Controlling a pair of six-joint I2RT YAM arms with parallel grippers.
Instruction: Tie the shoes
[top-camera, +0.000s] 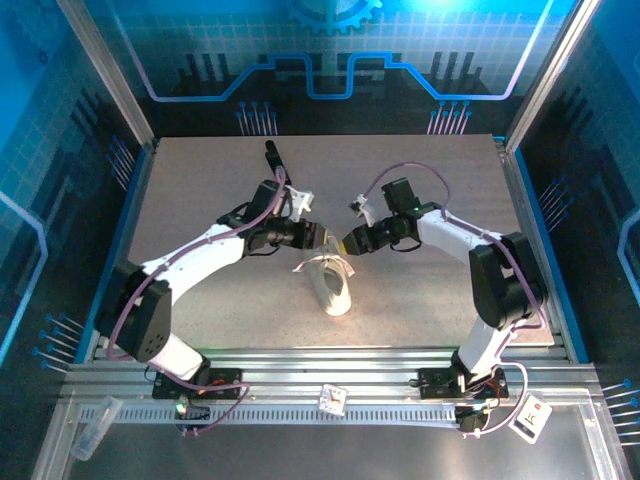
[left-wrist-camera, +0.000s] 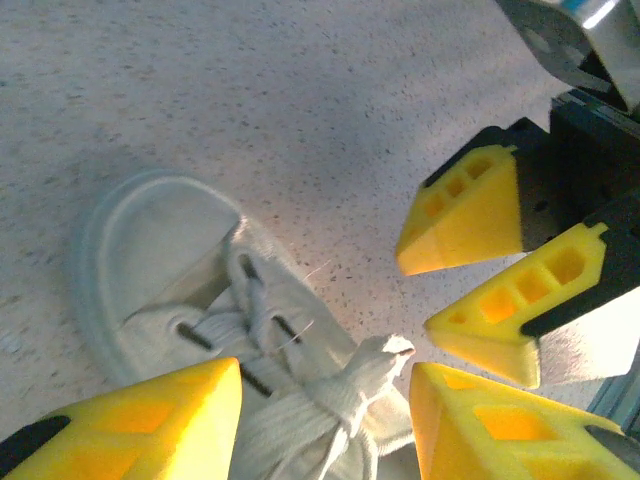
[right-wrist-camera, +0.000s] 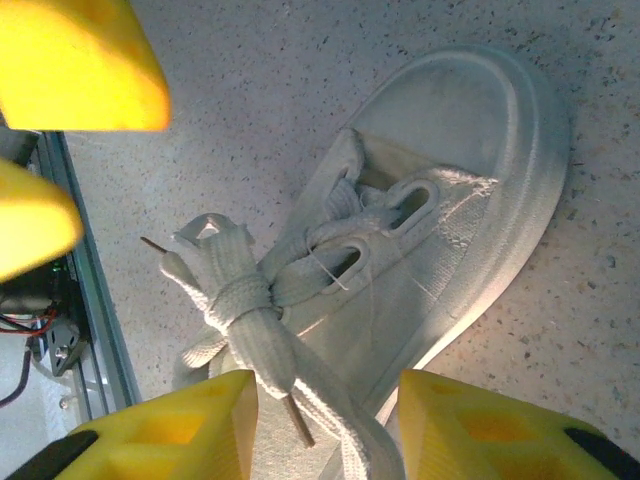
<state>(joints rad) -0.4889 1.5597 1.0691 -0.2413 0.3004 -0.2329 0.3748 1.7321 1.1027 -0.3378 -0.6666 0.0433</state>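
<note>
The white sneaker (top-camera: 336, 288) lies on the speckled table with its toe toward the back edge. Its off-white laces (top-camera: 314, 263) are bunched into a knot with loops at the tongue end. My left gripper (top-camera: 323, 237) and right gripper (top-camera: 346, 243) meet tip to tip just above the laces. In the left wrist view the left gripper (left-wrist-camera: 325, 425) stands open over the knot (left-wrist-camera: 340, 405), beside the shoe (left-wrist-camera: 150, 250), with the right gripper's yellow fingers (left-wrist-camera: 470, 215) close by. The right gripper (right-wrist-camera: 325, 435) is open astride a lace loop (right-wrist-camera: 260, 330); the shoe (right-wrist-camera: 460, 190) lies beyond.
A small black bar-shaped object (top-camera: 272, 153) lies at the back of the table. The table's edge rail (right-wrist-camera: 90, 300) runs well away from the laces. The left gripper's yellow fingers (right-wrist-camera: 80, 60) crowd the upper left of the right wrist view. Open table surrounds the shoe.
</note>
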